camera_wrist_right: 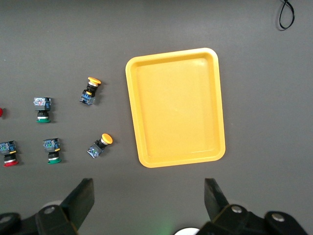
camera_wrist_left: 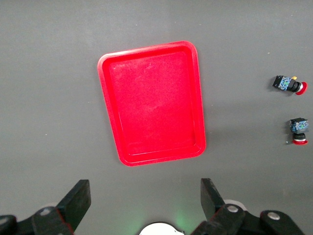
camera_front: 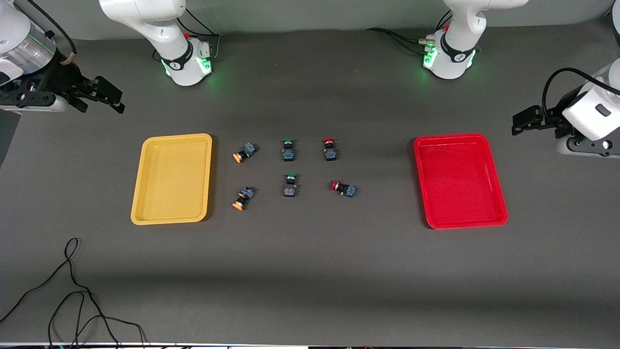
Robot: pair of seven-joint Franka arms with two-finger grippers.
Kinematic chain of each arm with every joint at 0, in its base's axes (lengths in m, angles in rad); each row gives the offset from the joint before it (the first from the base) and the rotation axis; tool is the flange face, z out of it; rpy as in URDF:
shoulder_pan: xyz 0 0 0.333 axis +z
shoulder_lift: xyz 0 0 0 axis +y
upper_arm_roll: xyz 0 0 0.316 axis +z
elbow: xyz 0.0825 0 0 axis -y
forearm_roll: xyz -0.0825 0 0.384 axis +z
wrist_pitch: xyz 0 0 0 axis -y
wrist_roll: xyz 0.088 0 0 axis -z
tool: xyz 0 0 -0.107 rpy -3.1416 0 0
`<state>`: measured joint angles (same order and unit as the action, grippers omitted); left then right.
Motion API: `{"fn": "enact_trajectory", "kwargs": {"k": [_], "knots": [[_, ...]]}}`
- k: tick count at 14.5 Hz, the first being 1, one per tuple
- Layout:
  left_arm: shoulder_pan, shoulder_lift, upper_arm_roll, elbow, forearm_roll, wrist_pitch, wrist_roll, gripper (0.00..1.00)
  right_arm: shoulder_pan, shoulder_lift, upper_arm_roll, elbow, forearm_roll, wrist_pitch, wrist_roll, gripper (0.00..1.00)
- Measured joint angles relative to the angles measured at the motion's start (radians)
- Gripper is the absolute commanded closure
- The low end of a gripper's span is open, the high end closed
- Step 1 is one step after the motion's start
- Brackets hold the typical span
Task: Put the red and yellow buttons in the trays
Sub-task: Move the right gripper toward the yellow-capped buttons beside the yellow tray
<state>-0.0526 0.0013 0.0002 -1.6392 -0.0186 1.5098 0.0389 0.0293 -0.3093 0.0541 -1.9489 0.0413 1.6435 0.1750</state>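
Nearest the front camera, a loose black cable [camera_front: 72, 291] curls on the counter [camera_front: 310, 271] by the front corner at the right arm's end, well apart from everything else.

Both trays sit empty: the yellow tray [camera_front: 173, 178] toward the right arm's end, the red tray [camera_front: 459, 180] toward the left arm's end. Between them lie six buttons in three pairs. The two yellow buttons [camera_front: 244, 151] [camera_front: 242, 198] are just beside the yellow tray, tipped on their sides; the two red buttons [camera_front: 330, 148] [camera_front: 343, 188] stand well apart from the red tray. The green buttons [camera_front: 288, 149] [camera_front: 290, 184] sit in the middle pair.

The right gripper [camera_front: 99, 97] waits over the counter's edge at its end, fingers spread; the left gripper [camera_front: 525, 121] does likewise at its own end, jaws wide.

Likely risks: the tiny, toppled buttons could roll or slip out of a pinch, and a gripper might nudge a green neighbour or grab it by mistake. Both arms reaching to the centre together could clash.

Room is generous otherwise, with wide bare counter toward the front edge and around both trays.
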Motion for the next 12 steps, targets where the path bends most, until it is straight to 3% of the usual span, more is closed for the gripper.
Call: {"fn": "enact_trajectory", "kwargs": {"k": [8,12], "knots": [[-0.007,0.000,-0.003,0.000,0.017,0.000,0.021,0.00,0.006,0.027,0.006,-0.002,0.008,-0.001,0.002,0.00],[-0.008,0.000,-0.004,0.000,0.017,0.017,0.055,0.00,0.073,0.069,0.010,-0.025,0.046,0.039,0.091,0.00]]}}
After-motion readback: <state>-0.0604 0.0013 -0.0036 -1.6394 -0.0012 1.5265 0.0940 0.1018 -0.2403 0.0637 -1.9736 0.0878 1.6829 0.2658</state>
